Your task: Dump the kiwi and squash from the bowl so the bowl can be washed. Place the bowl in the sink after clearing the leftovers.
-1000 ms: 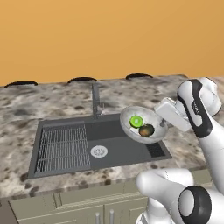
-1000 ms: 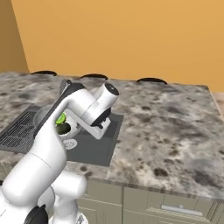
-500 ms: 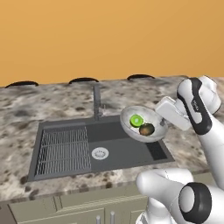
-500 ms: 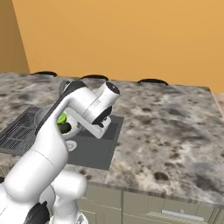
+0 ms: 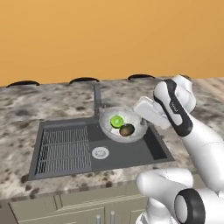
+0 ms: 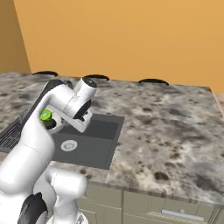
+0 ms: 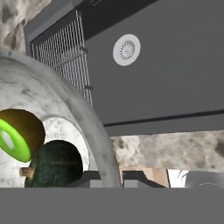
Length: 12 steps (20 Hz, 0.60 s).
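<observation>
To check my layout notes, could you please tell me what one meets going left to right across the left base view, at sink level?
Ribbed grid section → round silver drain → lime-green-faced kiwi → dark green squash → white gripper hand.

Glossy bowl (image 5: 114, 131) (speckled stone counter (image 5: 17, 109))

The bowl (image 5: 123, 124) is held tilted above the sink (image 5: 131, 151) by the gripper (image 5: 144, 114) (clamped on its rim), with kiwi (image 5: 116, 121) and squash (image 5: 127, 130) touching inside.
</observation>
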{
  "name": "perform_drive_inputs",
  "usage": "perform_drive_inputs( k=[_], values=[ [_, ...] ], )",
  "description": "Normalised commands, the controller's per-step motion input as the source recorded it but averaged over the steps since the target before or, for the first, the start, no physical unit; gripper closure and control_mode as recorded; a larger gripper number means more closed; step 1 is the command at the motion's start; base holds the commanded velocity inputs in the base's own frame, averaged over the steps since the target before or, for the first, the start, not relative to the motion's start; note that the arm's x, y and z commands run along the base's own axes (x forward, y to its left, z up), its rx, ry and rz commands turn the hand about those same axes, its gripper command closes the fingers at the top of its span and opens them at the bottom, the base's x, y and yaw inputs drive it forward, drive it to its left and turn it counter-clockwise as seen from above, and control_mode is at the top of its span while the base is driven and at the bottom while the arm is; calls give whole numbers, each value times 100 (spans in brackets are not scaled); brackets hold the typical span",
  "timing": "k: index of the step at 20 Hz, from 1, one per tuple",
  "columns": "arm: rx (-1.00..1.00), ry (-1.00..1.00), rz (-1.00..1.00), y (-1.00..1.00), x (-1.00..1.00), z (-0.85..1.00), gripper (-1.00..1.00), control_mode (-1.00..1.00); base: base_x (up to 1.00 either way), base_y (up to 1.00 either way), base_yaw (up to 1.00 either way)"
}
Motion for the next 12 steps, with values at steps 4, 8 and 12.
perform_drive_inputs(
  k=[4, 8, 12],
  values=[
    [-17, 0, 0, 100, 50, 0, 100, -100, 0, 0, 0],
    [-31, 0, 0, 100, 63, -2, 100, -100, 0, 0, 0],
    [-40, 4, -1, 90, 48, -17, 100, -100, 0, 0, 0]
  ],
)
